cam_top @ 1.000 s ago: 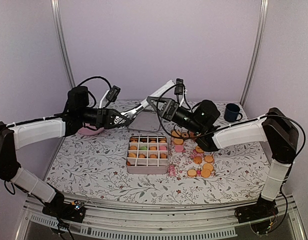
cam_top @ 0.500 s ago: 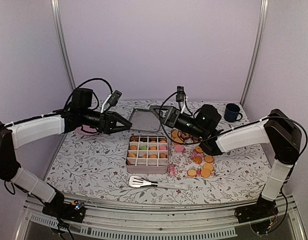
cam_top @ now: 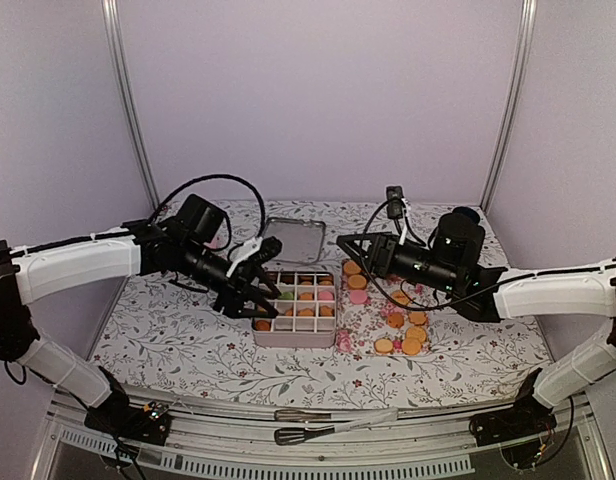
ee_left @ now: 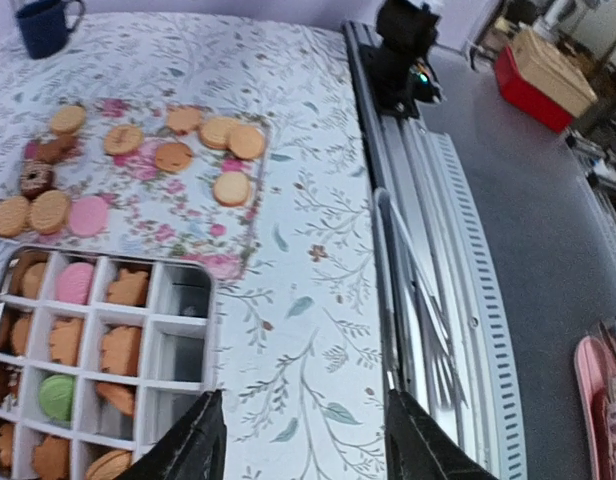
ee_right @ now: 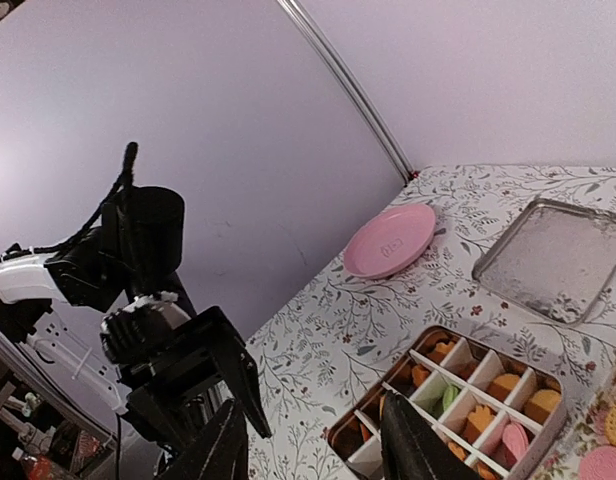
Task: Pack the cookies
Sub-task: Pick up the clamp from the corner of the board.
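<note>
On the flowery table [cam_top: 168,340], loose cookies [cam_top: 403,325] lie just beside the box [cam_top: 294,338]. The left gripper [ee_left: 303,400] and right gripper [ee_right: 313,400] are partly open, holding nothing. Cookies look light and crumbly; pinch the edges softly.

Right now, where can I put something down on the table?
Bare cloth lies left of the cookie box, toward the left edge of the table, and in front of it, along the near edge. The middle is crowded: box, loose cookies, lid, left gripper, right gripper.
</note>
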Motion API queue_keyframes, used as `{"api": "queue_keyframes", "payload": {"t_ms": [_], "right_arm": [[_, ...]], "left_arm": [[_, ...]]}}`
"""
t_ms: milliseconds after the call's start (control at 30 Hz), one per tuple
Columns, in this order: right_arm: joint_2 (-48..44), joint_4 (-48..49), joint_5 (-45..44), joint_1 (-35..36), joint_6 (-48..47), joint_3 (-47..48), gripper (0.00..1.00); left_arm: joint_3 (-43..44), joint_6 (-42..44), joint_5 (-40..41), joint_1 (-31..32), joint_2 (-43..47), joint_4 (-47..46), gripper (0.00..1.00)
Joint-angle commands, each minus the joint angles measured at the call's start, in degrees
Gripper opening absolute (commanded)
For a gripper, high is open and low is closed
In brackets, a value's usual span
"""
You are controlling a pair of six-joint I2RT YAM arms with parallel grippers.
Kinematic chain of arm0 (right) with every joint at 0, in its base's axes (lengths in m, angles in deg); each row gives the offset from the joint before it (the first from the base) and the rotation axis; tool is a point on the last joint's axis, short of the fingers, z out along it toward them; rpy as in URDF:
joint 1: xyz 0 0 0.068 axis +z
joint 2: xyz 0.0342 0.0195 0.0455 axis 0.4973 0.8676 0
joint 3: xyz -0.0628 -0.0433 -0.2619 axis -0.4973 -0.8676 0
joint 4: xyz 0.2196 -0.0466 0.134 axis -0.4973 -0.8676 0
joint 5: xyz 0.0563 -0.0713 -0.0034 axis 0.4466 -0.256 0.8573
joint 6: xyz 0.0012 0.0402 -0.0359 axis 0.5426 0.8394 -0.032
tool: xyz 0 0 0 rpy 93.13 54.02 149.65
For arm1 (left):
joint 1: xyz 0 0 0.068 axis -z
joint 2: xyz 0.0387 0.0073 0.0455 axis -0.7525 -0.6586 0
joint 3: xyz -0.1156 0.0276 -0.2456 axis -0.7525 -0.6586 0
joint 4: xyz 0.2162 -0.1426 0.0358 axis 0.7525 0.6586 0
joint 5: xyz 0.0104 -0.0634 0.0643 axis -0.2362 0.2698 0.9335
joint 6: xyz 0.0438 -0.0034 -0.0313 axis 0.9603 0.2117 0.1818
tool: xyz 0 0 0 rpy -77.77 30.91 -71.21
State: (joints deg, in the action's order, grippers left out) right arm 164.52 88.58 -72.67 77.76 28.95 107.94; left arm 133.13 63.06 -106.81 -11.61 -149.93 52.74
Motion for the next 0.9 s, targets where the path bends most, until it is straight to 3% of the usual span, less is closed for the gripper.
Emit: {"api": "queue_keyframes", "payload": {"t_ms": [0,133,267,533,667,867], "right_arm": [[-9.7,-20.3,-4.2,0.1,-7.9,-2.4,0.50],[-14.3,-44.0,-3.7,5.0,-14.0,0.5,0.57],[-11.4,-60.6,-6.9,16.6,-20.2,5.6,0.60],[0.5,-69.8,-3.1,32.6,-31.9,10.4,0.57],[3.6,-71.6,0.8,33.2,-38.0,11.2,0.56],[7.8,-71.5,-0.1,33.2,-44.0,12.2,0.51]], "left_arm": [[0.7,10.8,7.5,8.9,-3.0,10.9,0.56],[-0.7,11.3,9.7,11.4,-5.0,9.9,0.55],[-2.0,10.3,11.0,10.7,-5.3,8.4,0.54],[-5.6,10.0,9.9,5.9,-1.0,10.2,0.54],[-6.2,10.2,9.0,4.3,0.1,11.6,0.54],[-6.2,10.5,7.2,1.7,0.0,12.1,0.54]]}}
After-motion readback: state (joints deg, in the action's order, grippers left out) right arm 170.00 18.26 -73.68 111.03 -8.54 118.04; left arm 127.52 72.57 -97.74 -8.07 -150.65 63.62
